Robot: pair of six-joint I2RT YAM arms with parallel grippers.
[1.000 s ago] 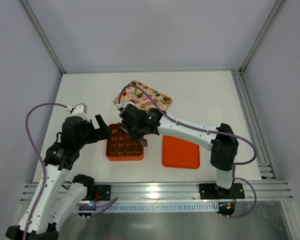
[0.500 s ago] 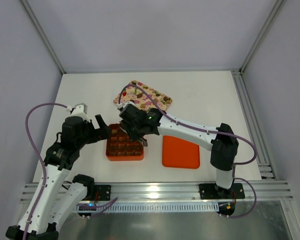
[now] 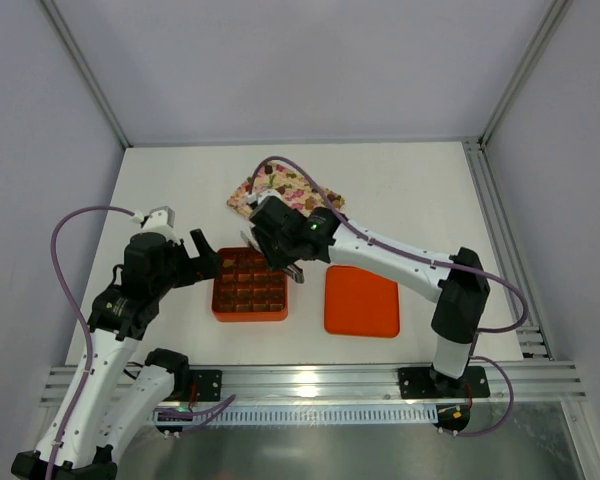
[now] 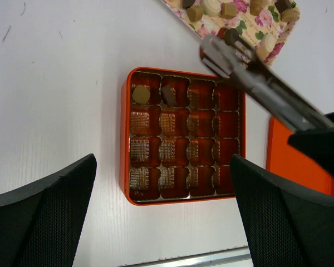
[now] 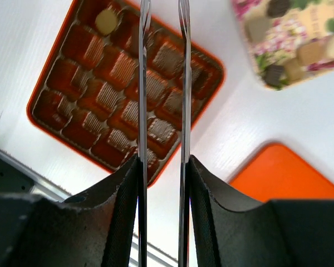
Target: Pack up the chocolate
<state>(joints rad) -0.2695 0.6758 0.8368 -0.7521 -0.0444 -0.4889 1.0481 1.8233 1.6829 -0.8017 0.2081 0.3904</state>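
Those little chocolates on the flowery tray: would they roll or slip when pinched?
Likely stiff and light: each chocolate on the floral tray looks like a small solid lump. The round ones sit flat, so rolling seems unlikely unless tipped. Their smooth sides might slip in the thin-fingered right gripper.

box (image 4: 124, 144) under the right fingers (image 4: 256, 83): glossy orange plastic, ribbed shiny cells
right fingers: bare polished metal
table (image 4: 55, 83): matt white
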